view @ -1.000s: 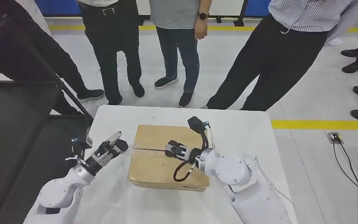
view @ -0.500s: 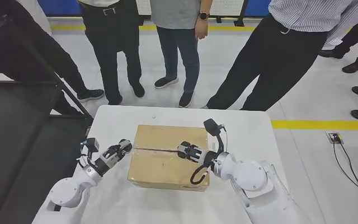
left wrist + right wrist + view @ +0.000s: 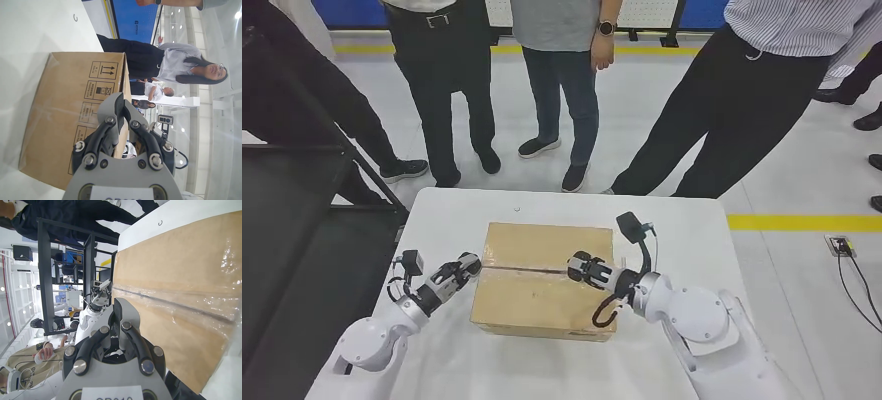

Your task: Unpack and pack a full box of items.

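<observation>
A closed brown cardboard box sits mid-table, its two top flaps meeting at a seam covered with clear tape. My left gripper is shut and empty at the box's left side, level with the seam's end; its wrist view has the printed side wall right in front of the fingertips. My right gripper is shut and empty, low over the box top near the seam, right of the middle. The left arm's gripper appears beyond the box's far edge in the right wrist view.
The white table has free room around the box on every side. A black metal frame stands off the table's left edge. Several people stand along the far side.
My left gripper has moved right, up to the box's left side. My right gripper has slid to the right over the box top along the seam. The box stayed put.
</observation>
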Controlling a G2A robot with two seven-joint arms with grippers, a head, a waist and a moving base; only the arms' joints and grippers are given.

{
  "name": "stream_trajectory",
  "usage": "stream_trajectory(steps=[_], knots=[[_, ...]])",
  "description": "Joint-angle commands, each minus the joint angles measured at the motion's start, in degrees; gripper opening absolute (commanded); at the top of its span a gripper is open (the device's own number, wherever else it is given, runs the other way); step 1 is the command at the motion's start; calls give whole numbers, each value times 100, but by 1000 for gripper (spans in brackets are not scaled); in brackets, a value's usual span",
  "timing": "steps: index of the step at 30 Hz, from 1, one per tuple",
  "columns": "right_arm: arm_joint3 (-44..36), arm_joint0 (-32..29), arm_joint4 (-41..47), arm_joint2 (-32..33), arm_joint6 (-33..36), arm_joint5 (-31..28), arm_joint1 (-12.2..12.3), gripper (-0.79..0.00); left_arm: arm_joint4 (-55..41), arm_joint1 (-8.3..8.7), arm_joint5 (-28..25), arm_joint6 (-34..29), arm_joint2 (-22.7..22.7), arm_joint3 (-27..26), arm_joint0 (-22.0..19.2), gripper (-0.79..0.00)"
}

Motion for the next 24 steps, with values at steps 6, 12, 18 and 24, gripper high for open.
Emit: stream_trajectory(steps=[6,12,18,24], knots=[[-47,-45,17,37,-18,42,30,-785,-33,-15,-29,17,-3,104,-15,-785],[10,-5,16,132,29,463,59,-785,-66,-26,-61,32,-16,177,0,-785],[280,110,-77,309,150,1148,109,-785,-76,-36,-77,27,-17,223,4,-785],[577,186,-52,395,-219,1555,109,-785,-71,-48,-59,-2,6,253,-24,-785]])
